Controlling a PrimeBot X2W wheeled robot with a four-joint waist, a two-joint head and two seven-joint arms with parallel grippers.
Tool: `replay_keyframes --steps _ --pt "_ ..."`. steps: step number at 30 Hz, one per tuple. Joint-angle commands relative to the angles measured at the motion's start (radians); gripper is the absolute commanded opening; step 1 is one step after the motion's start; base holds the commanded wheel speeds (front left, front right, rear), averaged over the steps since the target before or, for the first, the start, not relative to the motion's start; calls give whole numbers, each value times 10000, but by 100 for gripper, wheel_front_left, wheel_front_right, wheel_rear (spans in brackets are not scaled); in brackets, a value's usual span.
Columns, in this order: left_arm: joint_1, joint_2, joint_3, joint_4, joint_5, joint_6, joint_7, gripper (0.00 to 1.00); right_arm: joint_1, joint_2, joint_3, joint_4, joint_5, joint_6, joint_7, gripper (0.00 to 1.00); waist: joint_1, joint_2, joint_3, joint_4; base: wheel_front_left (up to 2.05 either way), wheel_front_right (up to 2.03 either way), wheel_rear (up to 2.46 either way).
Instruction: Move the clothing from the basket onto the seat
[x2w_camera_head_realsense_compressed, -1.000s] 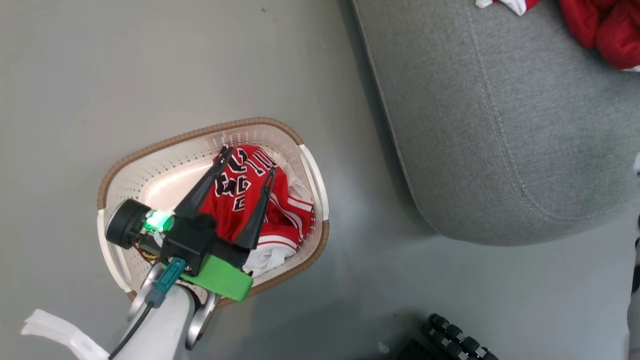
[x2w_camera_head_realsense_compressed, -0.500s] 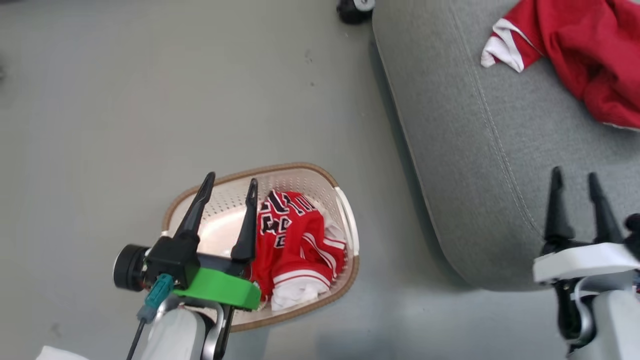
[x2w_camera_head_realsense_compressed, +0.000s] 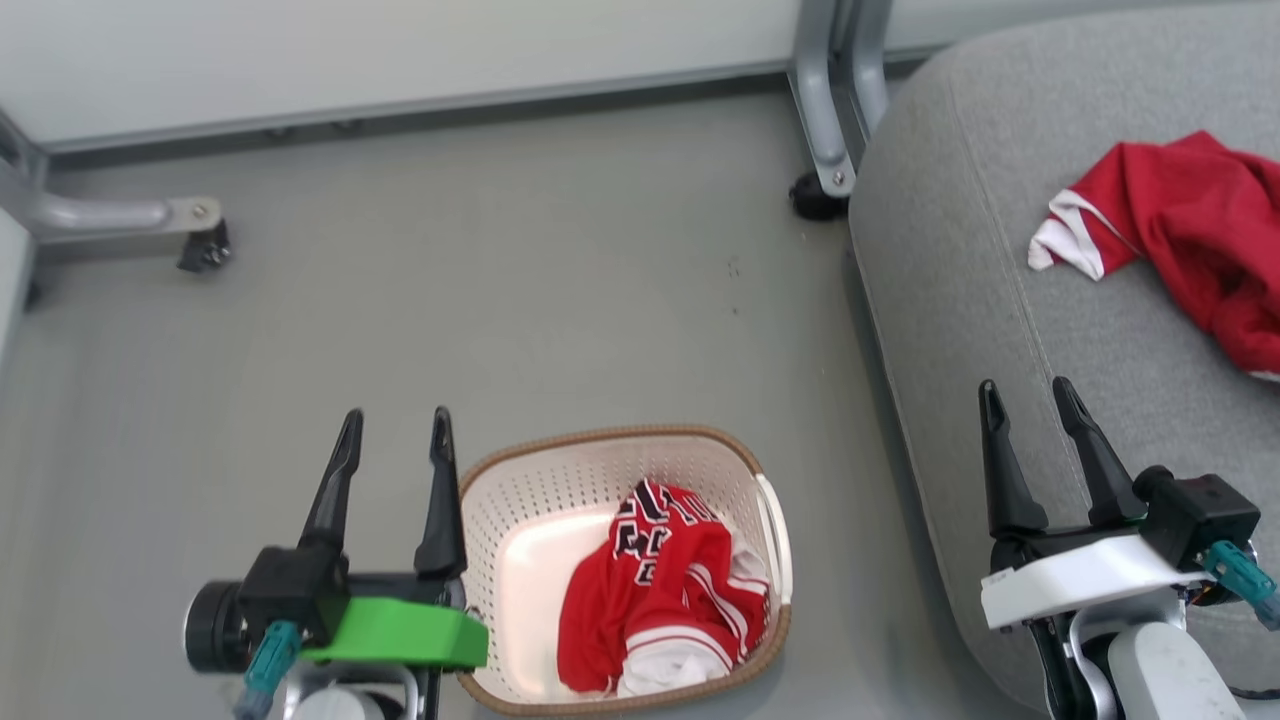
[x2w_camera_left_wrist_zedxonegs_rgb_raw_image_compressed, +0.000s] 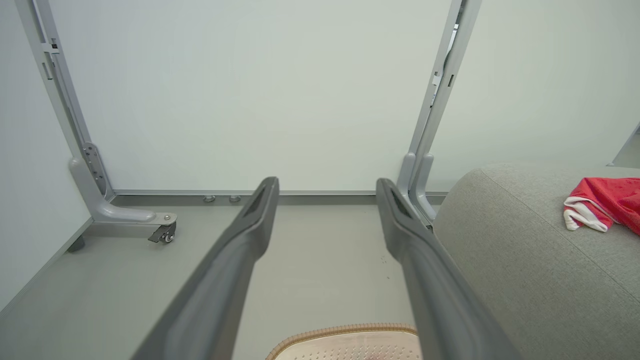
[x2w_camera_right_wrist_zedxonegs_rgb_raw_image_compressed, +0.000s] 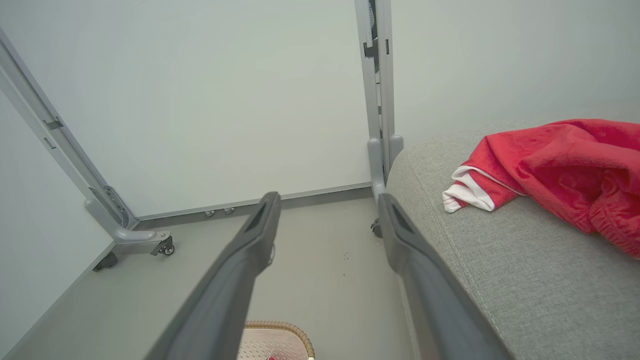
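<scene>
The red jersey (x2w_camera_head_realsense_compressed: 660, 590) with black-and-white letters lies crumpled in the right half of the cream basket (x2w_camera_head_realsense_compressed: 510, 510), which stands on the floor. The plain red garment (x2w_camera_head_realsense_compressed: 1190, 235) with white trim lies on the grey seat (x2w_camera_head_realsense_compressed: 960, 290) at the right, and it also appears as a red garment (x2w_camera_right_wrist_zedxonegs_rgb_raw_image_compressed: 555, 165) in the right wrist view. My left gripper (x2w_camera_head_realsense_compressed: 395, 425) is open and empty, just left of the basket. My right gripper (x2w_camera_head_realsense_compressed: 1030, 395) is open and empty over the seat's front edge. The basket's rim (x2w_camera_left_wrist_zedxonegs_rgb_raw_image_compressed: 345, 331) peeks between my left fingers.
Grey metal frame legs with castors stand by the wall, one leg (x2w_camera_head_realsense_compressed: 130, 215) at the far left and one leg (x2w_camera_head_realsense_compressed: 825, 110) beside the seat. A pale wall panel (x2w_camera_left_wrist_zedxonegs_rgb_raw_image_compressed: 260, 95) runs along the back. Bare grey floor (x2w_camera_head_realsense_compressed: 520, 270) lies ahead of the basket.
The head camera has tilted up, bringing the wall and frame legs into view. My left gripper has pulled out of the basket, empty, to its left side. The right gripper has come into view.
</scene>
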Motion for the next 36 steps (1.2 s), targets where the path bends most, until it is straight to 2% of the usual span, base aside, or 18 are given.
replay_keyframes --steps 1,11,19,36 --pt "419 7 100 -99 32 127 13 100 281 -5 0 -199 -168 -3 -33 100 1 0 -1097 666 0 0 0" --pt "1772 8 326 -639 -182 269 11 100 1583 282 -107 -1132 -665 -3 -34 100 1 0 -2132 603 0 0 0" --pt "2213 9 114 -682 194 215 12 100 2078 147 300 -1127 -1142 -1 -34 100 1 0 -2271 550 0 0 0" --pt "2129 8 103 -512 500 -132 12 100 2199 192 450 -909 -1233 -1 -34 100 1 0 -2265 508 0 0 0"
